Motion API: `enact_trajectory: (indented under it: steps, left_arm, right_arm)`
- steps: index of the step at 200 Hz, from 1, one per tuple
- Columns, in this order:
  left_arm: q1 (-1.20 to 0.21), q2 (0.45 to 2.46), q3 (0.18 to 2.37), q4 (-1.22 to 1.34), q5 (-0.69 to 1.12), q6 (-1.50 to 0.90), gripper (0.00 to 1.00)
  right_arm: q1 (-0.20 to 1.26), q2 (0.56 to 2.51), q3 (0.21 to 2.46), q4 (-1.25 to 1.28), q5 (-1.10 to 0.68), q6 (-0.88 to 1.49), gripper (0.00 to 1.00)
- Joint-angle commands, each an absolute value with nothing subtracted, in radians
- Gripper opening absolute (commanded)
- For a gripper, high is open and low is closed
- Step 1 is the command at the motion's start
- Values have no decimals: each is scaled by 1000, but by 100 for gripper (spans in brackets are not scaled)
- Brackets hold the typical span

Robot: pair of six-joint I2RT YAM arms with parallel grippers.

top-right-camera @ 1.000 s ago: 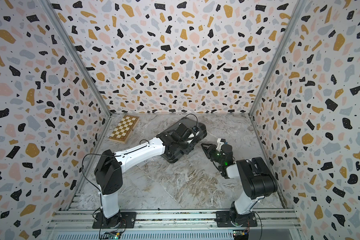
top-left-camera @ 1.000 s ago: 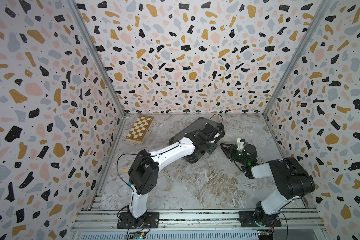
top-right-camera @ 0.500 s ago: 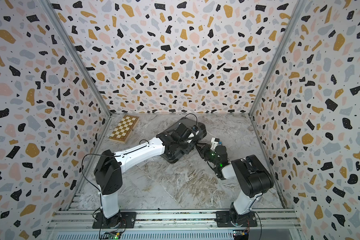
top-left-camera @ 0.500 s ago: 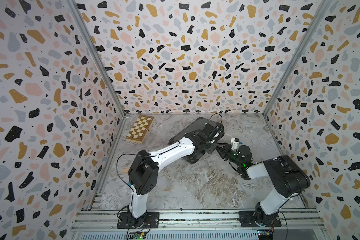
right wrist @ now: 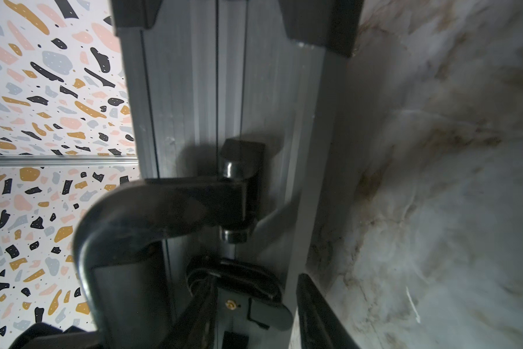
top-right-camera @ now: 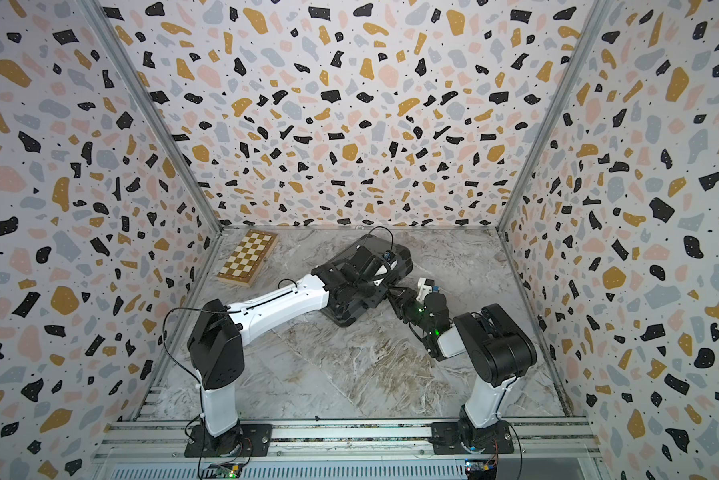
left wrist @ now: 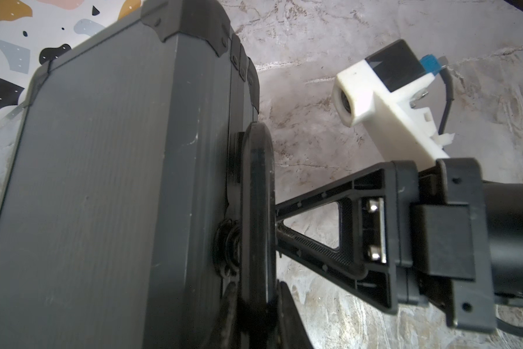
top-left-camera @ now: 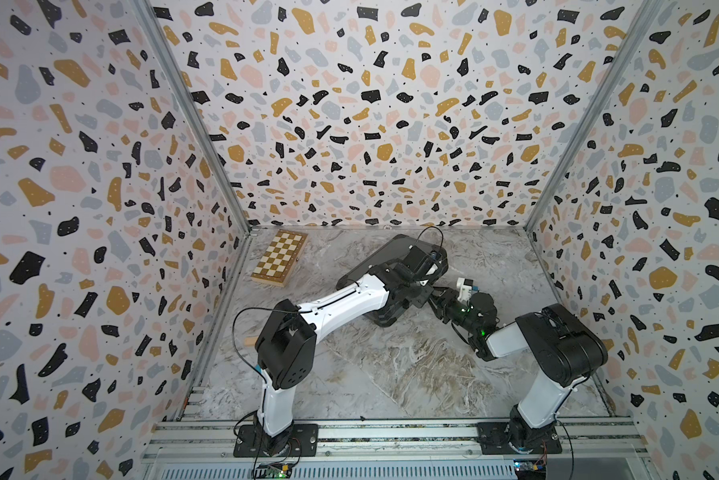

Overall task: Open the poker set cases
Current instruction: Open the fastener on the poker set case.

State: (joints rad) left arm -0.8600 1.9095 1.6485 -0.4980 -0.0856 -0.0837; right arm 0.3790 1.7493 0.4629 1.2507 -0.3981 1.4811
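The dark grey case (top-left-camera: pixel 384 257) lay flat and closed on the marble-patterned floor (top-left-camera: pixel 391 374). In both top views it sat just below the centre of the frame, at an angle to the back wall (top-left-camera: pixel 391 124). The left arm (top-left-camera: pixel 341 297) reached across its lid.

The left wrist view showed the left gripper (left wrist: pixel 258 320) clenched on the black handle (left wrist: pixel 257 181), with one finger on either side of it. In the top views the right gripper (left wrist: pixel 279 222) pointed at the same edge of the case from the right of the frame. Its jaws stood parted, tips just beside the handle, with nothing seen grasped.

A black corner cap (left wrist: pixel 187 21) was seated on the case's corner. The checkered wooden box (top-left-camera: pixel 280 258) lay closed at the upper left of the floor, well apart from the case.
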Motion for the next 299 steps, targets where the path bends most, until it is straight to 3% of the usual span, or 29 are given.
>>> enact_trajectory:
  steps: [1,51,114,195,259,299]
  left_arm:
    - [-852,1791,1740,-251,-126,-171,0]
    - [-852,1797,1745,-245,-126,-173,0]
    - [-852,1802,1760,-245,-127,-169,0]
    - [-852,1823,1797,-262,-146,-137,0]
    - [-853,1832,1787,-264,-136,-144,0]
    - [-852,1825,1753,-249,-134,-151,0]
  right_arm:
    - [393,1740,492,1299,-377,1498,45]
    - [405,1731,480,1294,-359,1502,44]
    - [415,1761,470,1341,-356,1521,50]
    - [422,1699,468,1218,-355,1467,52]
    - [422,1688,480,1233,-353,1483,44]
    - [423,1690,493,1245,-354,1492,32]
